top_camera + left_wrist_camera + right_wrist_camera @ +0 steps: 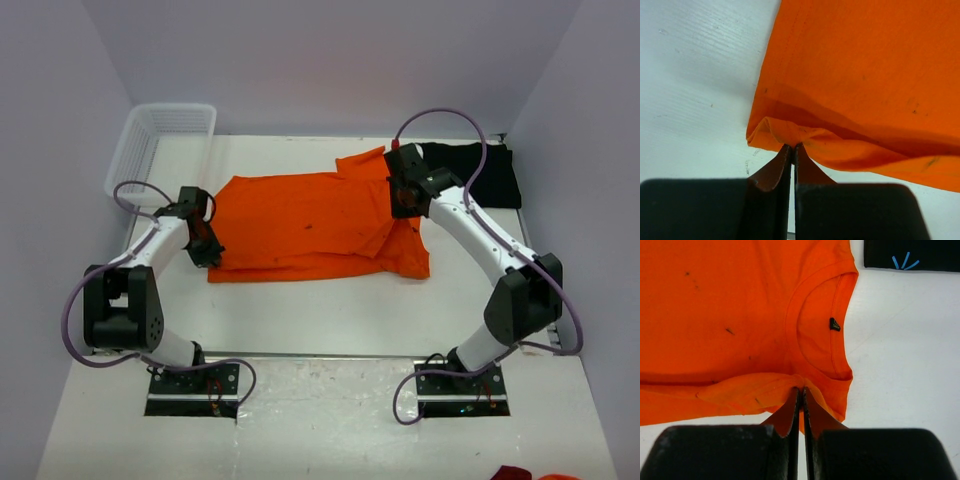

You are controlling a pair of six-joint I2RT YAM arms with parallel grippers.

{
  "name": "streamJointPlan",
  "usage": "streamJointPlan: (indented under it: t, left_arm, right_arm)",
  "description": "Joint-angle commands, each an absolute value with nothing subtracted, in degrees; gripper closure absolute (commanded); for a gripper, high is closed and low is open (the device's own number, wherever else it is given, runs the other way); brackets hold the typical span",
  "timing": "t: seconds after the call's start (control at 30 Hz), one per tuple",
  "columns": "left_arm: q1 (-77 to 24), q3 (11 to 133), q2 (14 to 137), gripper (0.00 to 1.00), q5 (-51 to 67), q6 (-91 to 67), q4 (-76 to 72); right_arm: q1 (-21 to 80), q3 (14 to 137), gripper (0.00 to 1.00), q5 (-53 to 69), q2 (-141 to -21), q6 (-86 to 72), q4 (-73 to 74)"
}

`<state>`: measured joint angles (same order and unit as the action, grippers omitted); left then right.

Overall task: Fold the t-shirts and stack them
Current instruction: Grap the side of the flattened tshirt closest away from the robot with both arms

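A white surface [320, 310] carries everything, and the orange t-shirt [300, 225] lies spread across the middle of it. The shirt is mostly flat, hem end toward the left arm [150, 245] and collar end toward the right arm [480, 235], with its sleeves rumpled and folded over at the collar end.

The black t-shirt [495, 175] lies just past the orange t-shirt's collar end, on the far side; from above the right arm hides whether the two touch, while the right wrist view shows a strip of bare surface between the parts seen there. A white mesh basket [150, 150] stands close to the orange t-shirt, off its far hem corner.

The left jaws are pressed together on the orange t-shirt's near hem corner, pinching a small ridge of cloth that rises from the surface into their tips. The right jaws are likewise closed on the orange t-shirt, pinching its near edge right beside the neck opening, where the cloth bunches up to meet them.

Inside the neck opening sits a small black label [834, 324]. A few dark specks [729, 331] mark the orange cloth, and a small blue mark [905, 261] shows on the black t-shirt's edge nearest the collar
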<state>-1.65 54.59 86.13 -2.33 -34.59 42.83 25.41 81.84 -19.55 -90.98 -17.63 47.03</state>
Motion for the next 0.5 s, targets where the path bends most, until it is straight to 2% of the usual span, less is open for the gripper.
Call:
streamJointPlan:
  t: [0.0,0.47]
  left_arm:
    - [-1.93,57.65,86.48,1.0,-1.58,-32.26,40.87]
    - [-1.93,59.77,89.91,1.0,-2.46,-32.87,39.99]
  right_arm:
    - [24.52,84.99,1.0,-18.81,-92.99,-16.08,46.5]
    - [22.5,87.63,1.0,-17.85,-97.03,-14.68,45.27]
